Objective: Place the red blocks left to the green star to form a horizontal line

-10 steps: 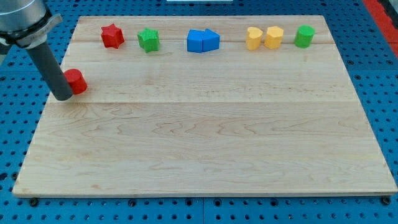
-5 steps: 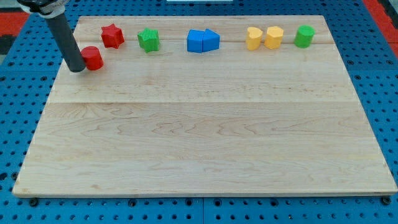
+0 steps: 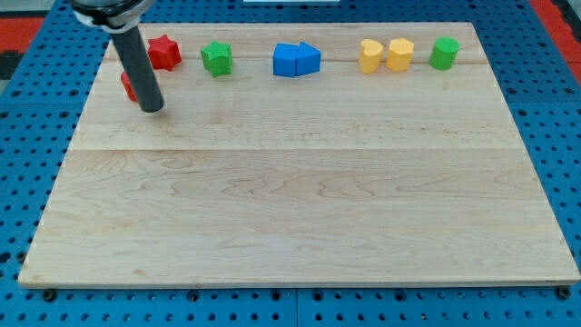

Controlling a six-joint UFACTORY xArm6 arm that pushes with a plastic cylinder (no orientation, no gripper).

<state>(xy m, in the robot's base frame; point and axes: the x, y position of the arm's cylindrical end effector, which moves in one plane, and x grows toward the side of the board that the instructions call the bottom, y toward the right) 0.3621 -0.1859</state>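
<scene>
- While my tip [image 3: 152, 108] is set just right of the small red block [image 3: 129, 85], that block is partly hidden by the rod; no claw is seen.
- The red star-shaped block [image 3: 163, 52] is placed left of the green star-shaped block [image 3: 217, 58], at the wooden bench's [image 3: 300, 209] top.

No readable text, labels, brands, numbers or signs anywhere. Wooden board [image 3: 300, 209] is plain grain, the coloured blocks carry no markings, the blue pegboard [image 3: 27, 136] around it shows only holes, and the dark rod has no print.
</scene>
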